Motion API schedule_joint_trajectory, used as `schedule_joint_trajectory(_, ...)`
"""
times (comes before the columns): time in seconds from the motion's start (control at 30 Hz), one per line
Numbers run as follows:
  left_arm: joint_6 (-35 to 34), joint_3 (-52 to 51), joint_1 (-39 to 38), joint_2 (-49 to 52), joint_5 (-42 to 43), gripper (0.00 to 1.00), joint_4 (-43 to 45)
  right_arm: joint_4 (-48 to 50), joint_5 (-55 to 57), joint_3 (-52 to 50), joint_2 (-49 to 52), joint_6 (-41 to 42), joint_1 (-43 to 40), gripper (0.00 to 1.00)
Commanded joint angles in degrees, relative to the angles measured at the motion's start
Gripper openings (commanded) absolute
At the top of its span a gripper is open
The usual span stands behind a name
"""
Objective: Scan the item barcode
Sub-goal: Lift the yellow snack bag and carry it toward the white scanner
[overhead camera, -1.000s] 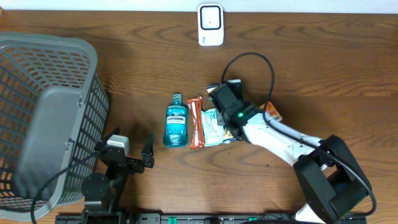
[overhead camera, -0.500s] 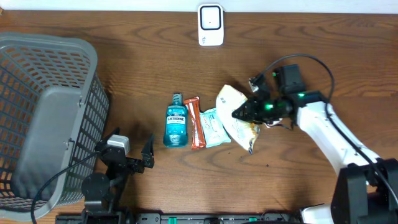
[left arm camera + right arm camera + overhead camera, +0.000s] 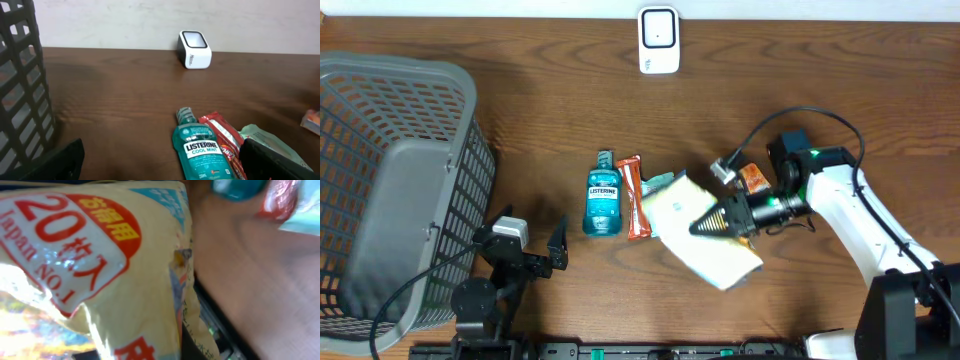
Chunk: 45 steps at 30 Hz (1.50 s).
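One packet is pinched in your right claw, above the counter, well apart from the scanner at the far edge; scanning isn't done yet. Your left claw gapes empty.

Basket far left; mouthwash bottle, snack bar, then pouch run rightward; scanner behind them.

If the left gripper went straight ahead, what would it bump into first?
Probably nothing nearby; it would pass over the blue-green plastic Listerine mouthwash bottle, lying flat. The left gripper points past it with open fingers, though depth is hard to judge.
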Motion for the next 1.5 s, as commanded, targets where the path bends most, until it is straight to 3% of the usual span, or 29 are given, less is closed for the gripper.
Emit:
schedule_joint_trajectory(0.0, 1.16, -1.05, 0.24, 0.07, -0.63, 0.98, -1.2, -7.43, -4.83, 0.42, -4.22, -20.92, -0.17, 0.01)
schedule_joint_trajectory(0.2, 1.16, -1.05, 0.24, 0.07, -0.66, 0.98, -1.22, -22.25, -4.76, 0.42, -11.69, -35.93, -0.17, 0.01)
schedule_joint_trajectory(0.4, 1.16, -1.05, 0.24, 0.07, -0.63, 0.98, -1.22, -22.93, -4.81, 0.42, -18.1, -36.26, -0.17, 0.01)
schedule_joint_trajectory(0.63, 1.16, -1.05, 0.24, 0.07, -0.63, 0.98, -1.22, -15.34, -5.68, 0.37, -19.67, -36.24, -0.04, 0.01)
schedule_joint_trajectory(0.8, 1.16, -1.05, 0.24, 0.07, -0.63, 0.98, -1.2, 1.33, -5.64, 0.35, -19.63, -33.92, 0.7, 0.01)
schedule_joint_trajectory(0.93, 1.16, -1.05, 0.24, 0.07, -0.66, 0.98, -1.22, 18.51, 2.97, 0.35, -19.61, -23.47, 2.54, 0.01)
schedule_joint_trajectory(1.0, 1.16, -1.05, 0.24, 0.07, -0.66, 0.98, -1.22, 27.93, 12.63, 0.35, -19.61, -10.54, 3.45, 0.01)
schedule_joint_trajectory(1.07, 1.16, -1.05, 0.24, 0.07, -0.66, 0.98, -1.22, 37.09, 28.3, 0.35, -19.61, 7.52, 4.83, 0.01)
schedule_joint_trajectory(1.17, 1.16, -1.05, 0.24, 0.07, -0.66, 0.99, -1.22, 44.15, 52.06, 0.35, -19.61, 23.12, 7.56, 0.01)
schedule_joint_trajectory(1.27, 1.16, -1.05, 0.26, 0.07, -0.66, 0.98, -1.22, 47.54, 65.61, 0.35, -19.17, 29.59, 10.34, 0.01)
schedule_joint_trajectory(1.47, 1.16, -1.05, 0.24, 0.07, -0.66, 0.98, -1.2, 57.29, 80.0, 0.35, -12.98, 29.53, 15.28, 0.02)
